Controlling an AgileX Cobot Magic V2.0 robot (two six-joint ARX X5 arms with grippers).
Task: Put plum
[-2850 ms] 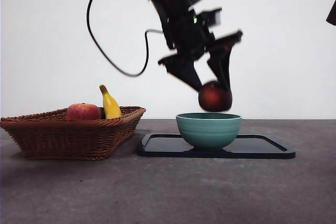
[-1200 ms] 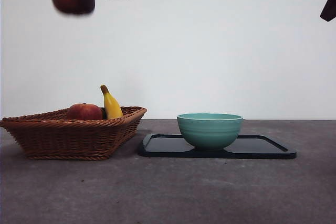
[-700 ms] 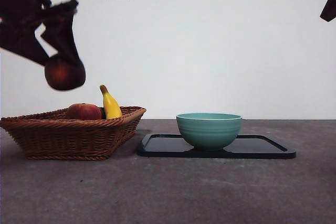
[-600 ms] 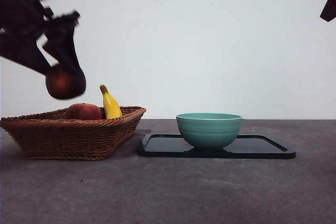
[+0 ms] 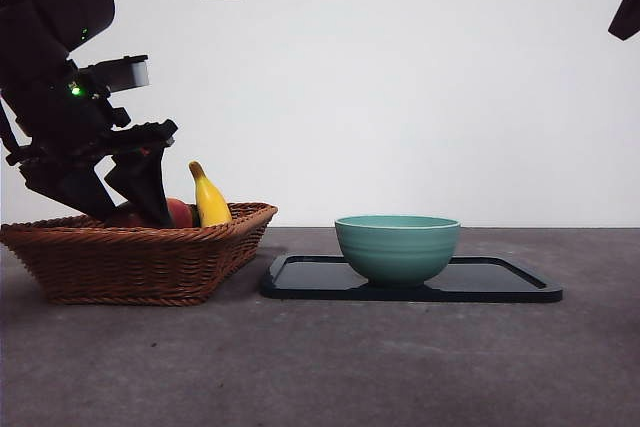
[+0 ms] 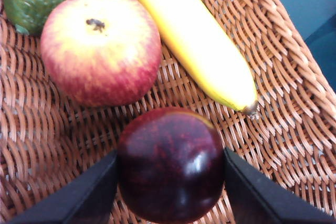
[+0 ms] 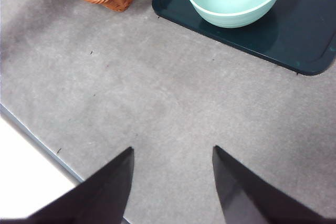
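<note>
The left claw [image 6: 170, 192] held the plum [image 6: 171, 164] tight, low inside the basket [image 6: 283, 77] by the apple [image 6: 101, 45], so only letting go was left.

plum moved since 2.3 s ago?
Yes. The plum, held by the left gripper, went from above the bowl leftward, down into the basket.

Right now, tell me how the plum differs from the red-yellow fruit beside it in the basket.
The plum is dark maroon-purple and glossy; the red-yellow fruit is brighter red with a yellow blush and a visible stem pit. The plum sits between the left gripper jaws; the red-yellow fruit lies free. Both are round and inside the wicker basket.
</note>
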